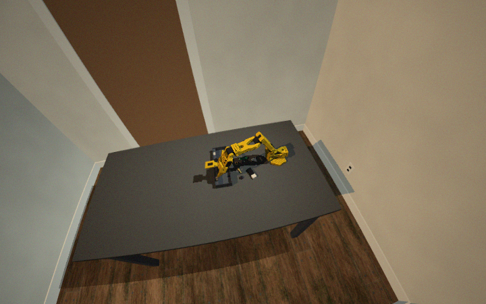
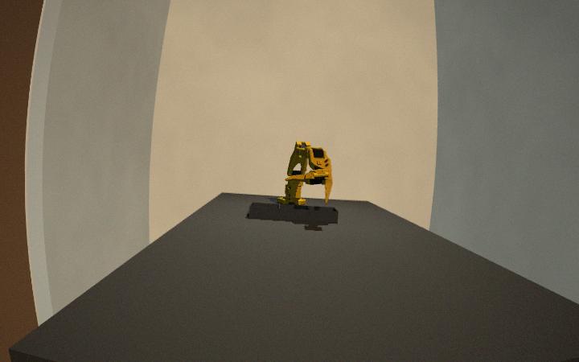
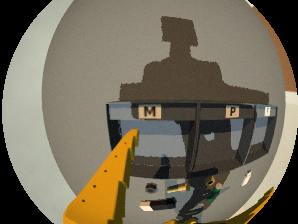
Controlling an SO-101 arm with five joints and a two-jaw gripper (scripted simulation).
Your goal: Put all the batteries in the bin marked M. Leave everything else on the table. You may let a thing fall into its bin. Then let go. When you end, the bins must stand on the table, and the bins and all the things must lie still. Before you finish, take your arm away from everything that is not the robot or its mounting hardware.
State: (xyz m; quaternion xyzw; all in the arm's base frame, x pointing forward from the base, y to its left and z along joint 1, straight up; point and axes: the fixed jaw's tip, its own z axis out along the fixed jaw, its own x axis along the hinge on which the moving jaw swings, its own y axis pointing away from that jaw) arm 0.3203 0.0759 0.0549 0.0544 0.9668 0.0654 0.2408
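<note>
Top view shows the yellow arm [image 1: 250, 143] folded over itself on the dark table [image 1: 150, 215]. From its base [image 1: 277, 157] near the far right part of the table, it rises, bends at the elbow and reaches left, so that the gripper [image 1: 218, 165] hangs over the row of dark bins [image 1: 223, 183]. The jaws stand wide apart and nothing is between them. Just beside the bins, toward the base, lie some small things: a white-tipped piece [image 1: 252, 175], a small dark piece [image 1: 241, 178] and something green [image 1: 244, 158] under the arm. From this height I cannot tell which of them are batteries.

Exterior view looks along the table from the other end. It shows the arm [image 2: 308, 170] as a hunched shape, with one pointed finger [image 2: 327, 190] directed down above the low dark wall of the bins [image 2: 292, 213]. The small things are hidden behind this wall.

Wrist view gives what the other two do not: the labels. The bin marked M [image 3: 152, 111] is on the left and the bin marked P [image 3: 232, 112] is on the right, with a divider between them. The yellow fixed finger [image 3: 109, 185] points up toward the M bin. Low in this picture, near the finger, lie a pale cylinder-like piece [image 3: 162, 197] and a green and dark object [image 3: 202, 196]; they are blurred, so I cannot say whether they are inside a bin or on the table.
</note>
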